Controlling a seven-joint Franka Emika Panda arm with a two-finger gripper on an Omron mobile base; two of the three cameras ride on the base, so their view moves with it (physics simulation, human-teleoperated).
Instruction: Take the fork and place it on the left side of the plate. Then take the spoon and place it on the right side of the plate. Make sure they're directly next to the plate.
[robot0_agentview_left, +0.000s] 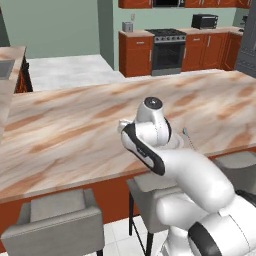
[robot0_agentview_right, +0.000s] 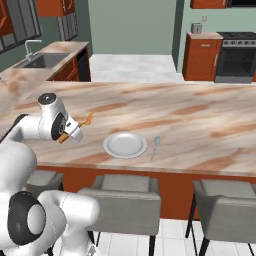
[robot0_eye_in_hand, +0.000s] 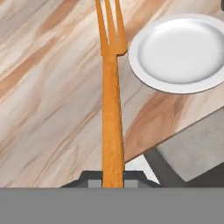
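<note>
My gripper (robot0_eye_in_hand: 113, 178) is shut on the handle of the orange fork (robot0_eye_in_hand: 111, 109), whose tines point away from the hand. The fork hangs above the marble counter, just left of the white plate (robot0_eye_in_hand: 179, 52); I cannot tell if it touches the surface. From the right base view, the gripper (robot0_agentview_right: 72, 131) holds the fork (robot0_agentview_right: 86, 121) tilted, a hand's width left of the plate (robot0_agentview_right: 125, 145). The pale blue spoon (robot0_agentview_right: 156, 147) lies close to the plate's right side, handle toward the counter's front edge. The spoon (robot0_agentview_left: 187, 134) peeks out beside my arm in the left base view.
The counter's front edge (robot0_agentview_right: 150, 170) runs just below the plate, with grey stools (robot0_agentview_right: 120, 197) tucked under it. A sink (robot0_agentview_right: 42, 60) sits at the far left and a stove (robot0_agentview_right: 239, 52) stands against the back wall.
</note>
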